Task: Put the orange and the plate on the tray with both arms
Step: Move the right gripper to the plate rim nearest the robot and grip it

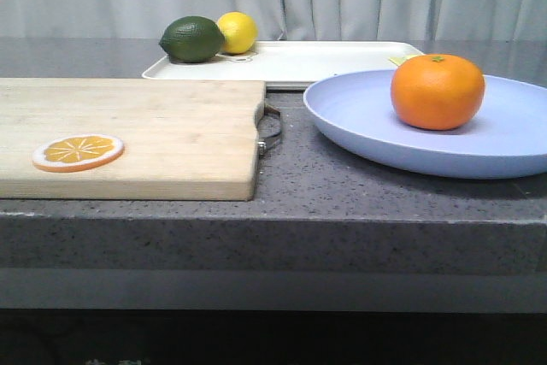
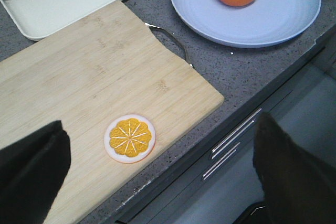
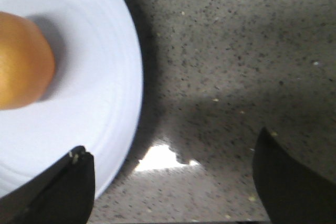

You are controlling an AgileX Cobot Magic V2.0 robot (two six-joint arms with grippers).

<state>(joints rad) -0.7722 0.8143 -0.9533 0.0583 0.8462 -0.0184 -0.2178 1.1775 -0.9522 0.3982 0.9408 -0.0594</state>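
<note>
**Orange already riding on the plate, both arms hanging back**

Going left to right in the front view: an orange slice (image 1: 78, 152) lies flat at the lower left on a wooden cutting board (image 1: 154, 126), whose metal handle (image 1: 271, 127) pokes toward the middle of the frame. Behind that, upper centre, is the white tray (image 1: 325, 61), with a dark green lime (image 1: 192, 39) and a yellow lemon (image 1: 237, 32) parked on its left end. That leaves the tray's right stretch bare, which looks like the landing spot.

On the right sits the lavender plate (image 1: 367, 121), on the grey counter (image 1: 342, 203) just in front of the tray. The orange (image 1: 438, 91) sits upright on the plate, stem dot on top, so probably it gets carried over plate and all.

Neither arm shows in the front view. From the left wrist camera, the left gripper (image 2: 157, 174) is spread wide and holding nothing, over the cutting board's near edge by the slice, well apart from the plate. The right gripper (image 3: 173, 179) is also wide apart and empty, low over the counter, one finger (image 3: 58, 187) overlapping the plate's rim in the lower left of its view. Can't tell if it's actually touching. The plate's not on the tray yet, so this looks like the very start.
</note>
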